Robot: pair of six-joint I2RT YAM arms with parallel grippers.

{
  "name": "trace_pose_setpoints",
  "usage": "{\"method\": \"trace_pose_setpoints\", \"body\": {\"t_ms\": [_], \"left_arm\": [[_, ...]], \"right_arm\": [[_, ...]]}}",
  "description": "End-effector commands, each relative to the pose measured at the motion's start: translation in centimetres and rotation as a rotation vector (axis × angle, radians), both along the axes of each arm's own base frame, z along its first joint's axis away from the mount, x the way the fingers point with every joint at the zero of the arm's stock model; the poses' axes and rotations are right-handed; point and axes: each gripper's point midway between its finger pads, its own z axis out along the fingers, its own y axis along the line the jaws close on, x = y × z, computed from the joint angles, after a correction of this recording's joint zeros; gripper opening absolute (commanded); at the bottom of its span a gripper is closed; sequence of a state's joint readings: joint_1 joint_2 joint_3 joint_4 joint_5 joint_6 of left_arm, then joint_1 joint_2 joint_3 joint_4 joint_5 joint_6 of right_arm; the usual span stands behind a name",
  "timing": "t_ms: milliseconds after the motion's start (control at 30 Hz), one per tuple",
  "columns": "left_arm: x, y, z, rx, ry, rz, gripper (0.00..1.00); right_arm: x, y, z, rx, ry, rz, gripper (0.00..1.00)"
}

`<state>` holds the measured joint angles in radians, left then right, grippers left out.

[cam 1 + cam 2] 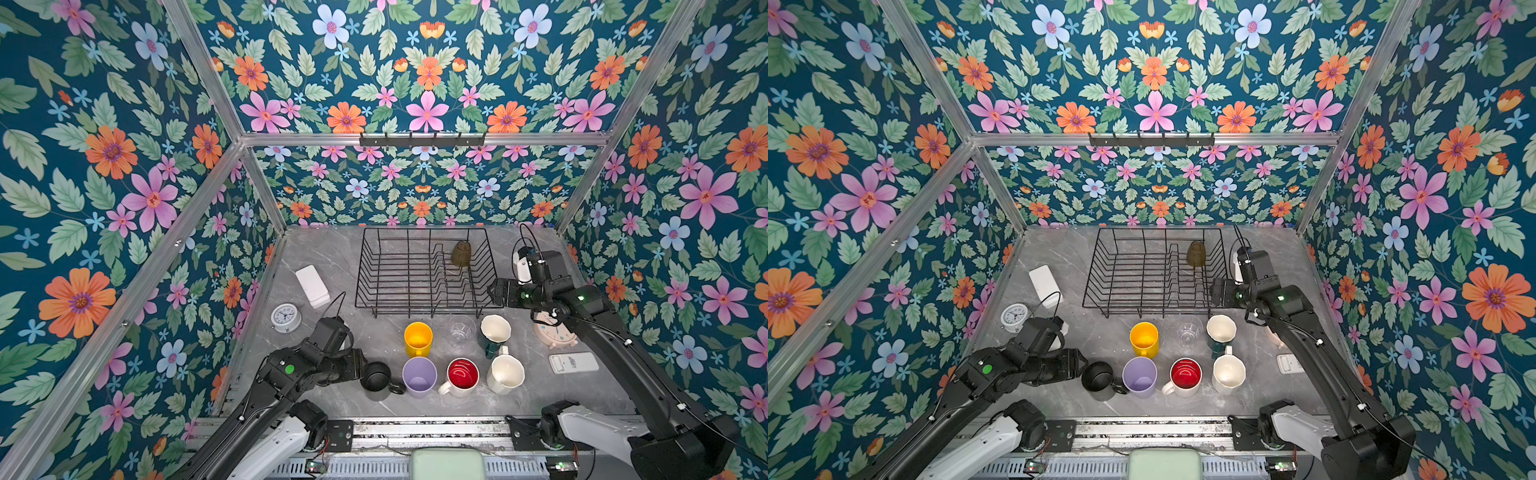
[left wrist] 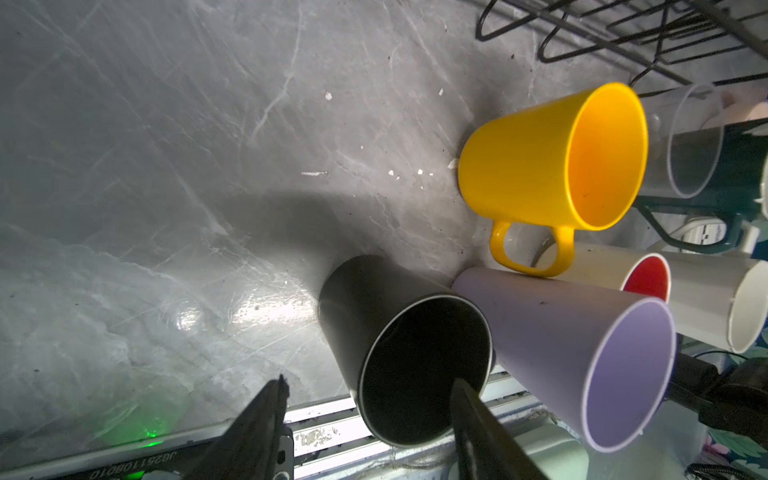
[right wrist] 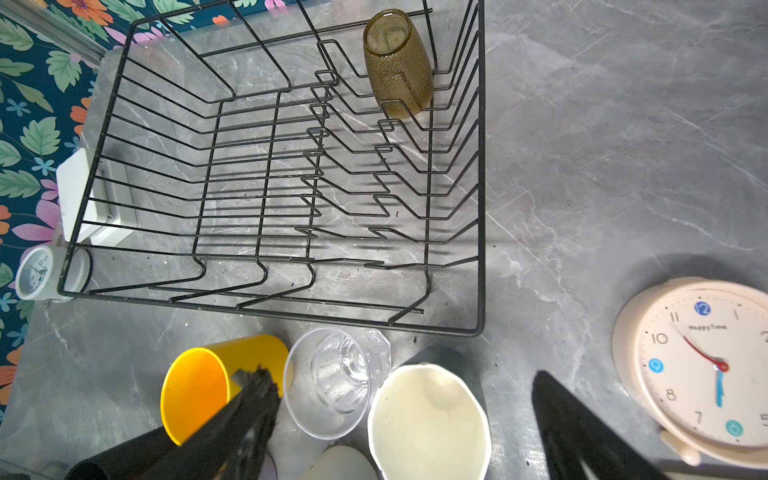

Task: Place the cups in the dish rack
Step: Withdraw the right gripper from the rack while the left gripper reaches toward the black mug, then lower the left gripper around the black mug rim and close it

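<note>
Right, all eyes on the black mug (image 1: 376, 379), upright on the table (image 1: 328, 253) at the 9 o'clock end of the front row, well short of the dish rack (image 1: 422, 228) at 12 o'clock. The left gripper (image 2: 370, 380) is on it. In the left wrist view one finger hovers over the mouth and the other hangs outside the wall, with a gap showing, so nothing is pinched yet. Just beside the mug at 3 o'clock stands the lilac tumbler (image 1: 419, 376), then the red-lined mug (image 1: 462, 374) and the cream mug (image 1: 505, 374). Behind them are the yellow mug (image 1: 418, 338), the clear glass (image 1: 461, 331) and the dark green mug (image 1: 495, 330). Only the amber tumbler (image 1: 461, 253) is home, upside down at the rack's 1 o'clock corner. The right gripper (image 3: 403, 395) hovers spread wide and empty above the green mug and the glass.

The danger, I'd say, is this: a pinch on one wall lets a smooth mug swing or slip. Its handle, poking toward 4 o'clock, could also hook the light tumbler and topple it into the row.

Hard to call whether mug and tumbler touch. The left fingertips are hidden under the wrist in both top views, the glass is barely an outline, and a pink clock (image 1: 557, 336) sits half covered by the right arm.
</note>
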<state>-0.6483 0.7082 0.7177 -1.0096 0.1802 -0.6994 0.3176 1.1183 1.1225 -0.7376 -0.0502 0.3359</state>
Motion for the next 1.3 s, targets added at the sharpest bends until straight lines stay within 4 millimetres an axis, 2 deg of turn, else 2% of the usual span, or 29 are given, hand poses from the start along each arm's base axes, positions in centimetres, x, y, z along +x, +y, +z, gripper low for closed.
{"method": "trace_pose_setpoints", "body": {"t_ms": [0, 467, 700, 1267], "left_arm": [[0.3, -0.4, -0.3, 0.004, -0.009, -0.033, 0.63], [-0.2, -1.6, -2.8, 0.049, 0.049, -0.109, 0.56], [-0.5, -1.5, -4.3, 0.13, 0.075, -0.129, 0.51], [0.0, -1.7, -5.6, 0.179, 0.09, -0.138, 0.39]], "right_arm": [[-0.4, -0.1, 0.3, 0.011, -0.005, -0.007, 0.95], [-1.4, -0.6, 0.6, 0.015, -0.021, -0.016, 0.95], [-1.9, -0.6, 0.7, 0.025, -0.028, -0.017, 0.95], [-2.5, -0.5, 0.3, 0.046, -0.018, -0.012, 0.95]]}}
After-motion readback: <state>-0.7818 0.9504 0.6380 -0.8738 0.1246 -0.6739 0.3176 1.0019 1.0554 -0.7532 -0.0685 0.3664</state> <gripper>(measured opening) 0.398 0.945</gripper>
